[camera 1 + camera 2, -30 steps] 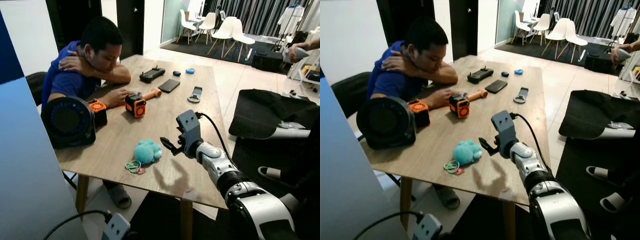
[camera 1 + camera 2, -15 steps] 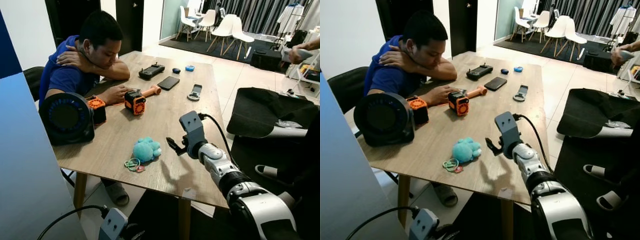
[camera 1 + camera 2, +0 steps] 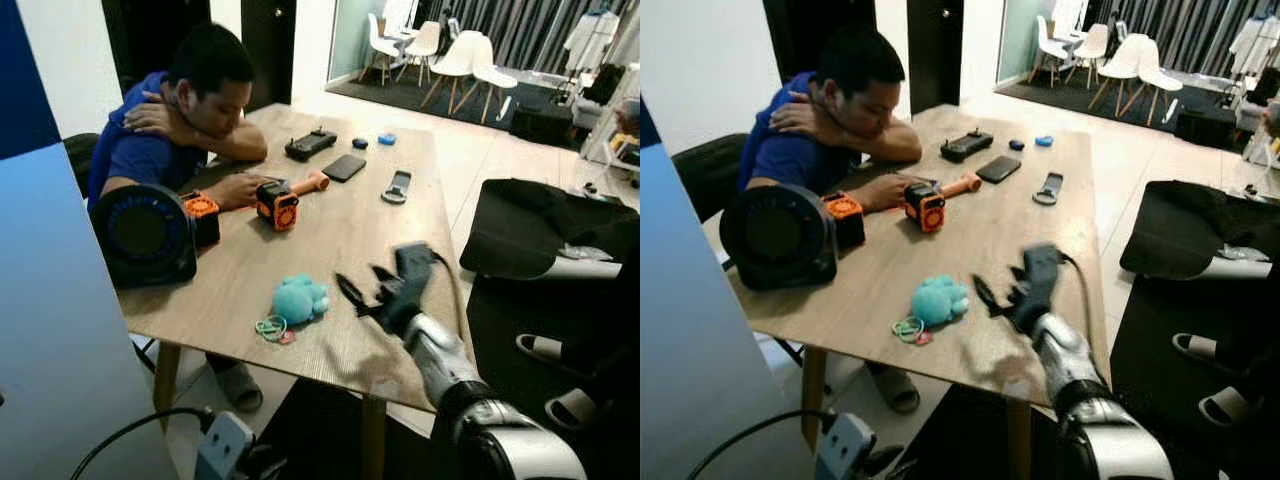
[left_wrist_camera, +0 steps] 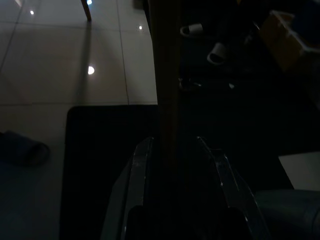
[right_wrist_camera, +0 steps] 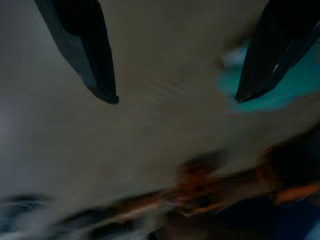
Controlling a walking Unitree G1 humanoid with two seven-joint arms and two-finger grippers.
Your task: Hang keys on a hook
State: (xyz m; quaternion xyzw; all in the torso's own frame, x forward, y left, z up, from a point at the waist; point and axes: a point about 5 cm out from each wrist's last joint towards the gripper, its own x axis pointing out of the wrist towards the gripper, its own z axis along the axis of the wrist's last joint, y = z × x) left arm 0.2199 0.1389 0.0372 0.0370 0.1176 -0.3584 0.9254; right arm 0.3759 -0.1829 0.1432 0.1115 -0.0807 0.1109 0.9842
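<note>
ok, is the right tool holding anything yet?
No. The right tool is open and empty above the table, near the teal plush toy.

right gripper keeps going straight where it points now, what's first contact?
Probably the teal plush toy: the open right gripper points across the table toward it, bare wood between. Motion blur leaves height unclear, so it could touch the tabletop first.

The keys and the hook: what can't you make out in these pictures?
- Keys: not identifiable; the coloured rings beside the teal plush toy are too small to tell, eye views.
- Hook: none identifiable.
- Right end effector: motion-blurred above the wooden table.
- Right wrist view: smeared.
- Left wrist view: too dark.
</note>
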